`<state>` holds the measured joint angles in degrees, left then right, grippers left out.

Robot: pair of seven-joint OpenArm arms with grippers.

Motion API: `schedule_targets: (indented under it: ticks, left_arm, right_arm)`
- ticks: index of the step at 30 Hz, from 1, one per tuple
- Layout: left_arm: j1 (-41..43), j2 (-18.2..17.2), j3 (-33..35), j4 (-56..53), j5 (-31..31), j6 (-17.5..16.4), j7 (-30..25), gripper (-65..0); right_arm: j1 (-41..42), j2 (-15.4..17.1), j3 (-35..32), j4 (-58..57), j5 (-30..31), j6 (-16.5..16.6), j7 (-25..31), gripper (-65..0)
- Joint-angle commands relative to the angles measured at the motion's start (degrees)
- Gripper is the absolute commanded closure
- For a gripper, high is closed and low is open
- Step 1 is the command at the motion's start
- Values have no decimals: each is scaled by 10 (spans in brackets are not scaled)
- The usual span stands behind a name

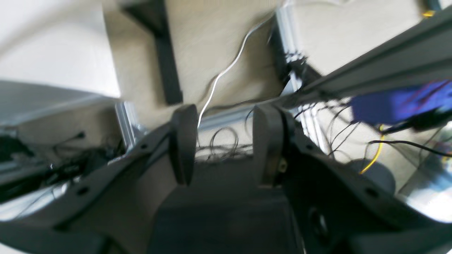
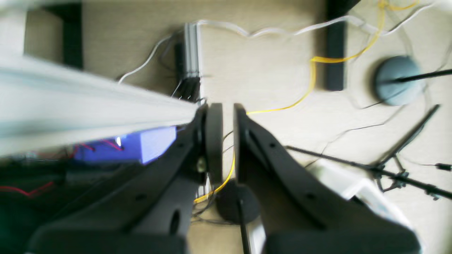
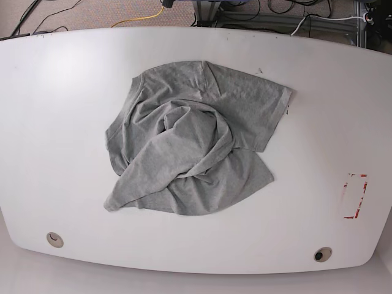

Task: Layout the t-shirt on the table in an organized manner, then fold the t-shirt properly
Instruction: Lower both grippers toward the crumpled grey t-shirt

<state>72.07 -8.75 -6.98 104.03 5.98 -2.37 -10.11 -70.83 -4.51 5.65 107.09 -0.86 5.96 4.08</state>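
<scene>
On the table (image 3: 55,122), the t-shirt (image 3: 193,141) lies crumpled, soft and light; best pinched at a sleeve hem; left gripper (image 1: 224,144) parted and empty, right gripper (image 2: 227,141) clenched on nothing.

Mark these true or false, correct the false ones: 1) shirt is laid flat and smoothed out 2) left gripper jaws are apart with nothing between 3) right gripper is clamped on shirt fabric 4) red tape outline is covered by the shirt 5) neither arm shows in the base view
1) False. The t-shirt lies crumpled in a twisted heap on the table.
2) True. The left gripper has its jaws apart, and only floor and cables show through the gap.
3) False. The right gripper is nearly shut on nothing, out over the floor.
4) False. The red tape outline lies bare near the table's edge, apart from the shirt.
5) True. The base view shows only the table, the shirt and some floor clutter.
</scene>
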Motion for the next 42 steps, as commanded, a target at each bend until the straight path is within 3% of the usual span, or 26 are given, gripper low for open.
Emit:
schedule_targets:
  ticks: [1,8,22,28,32,35,40,42]
  left_arm:
    - [16,-8,-11,32,-2,7,-12,-232]
    - [18,-10,-16,71,-2,7,-12,-232]
    - [-27,-8,-17,81,1,8,-12,-232]
    - [-63,-7,-17,81,1,8,-12,-236]
    - [-83,-7,-17,81,1,8,-12,-240]
    - [-95,-7,-17,84,1,8,-12,-290]
    - [-116,-6,-16,89,1,8,-13,-469]
    - [-125,-6,-16,89,0,8,-14,-506]
  right_arm:
    - [-25,-5,-2,50,3,4,13,-54]
    - [-32,-6,-2,88,2,4,15,-54]
    - [61,4,-3,90,-1,8,13,-60]
    - [113,17,-6,88,-1,8,12,-189]
    - [140,17,-6,88,-1,8,12,-233]
    - [161,17,-6,88,-1,8,6,-239]
    - [205,17,-6,88,-1,8,-49,-239]
    - [223,17,-6,88,1,8,-75,-239]
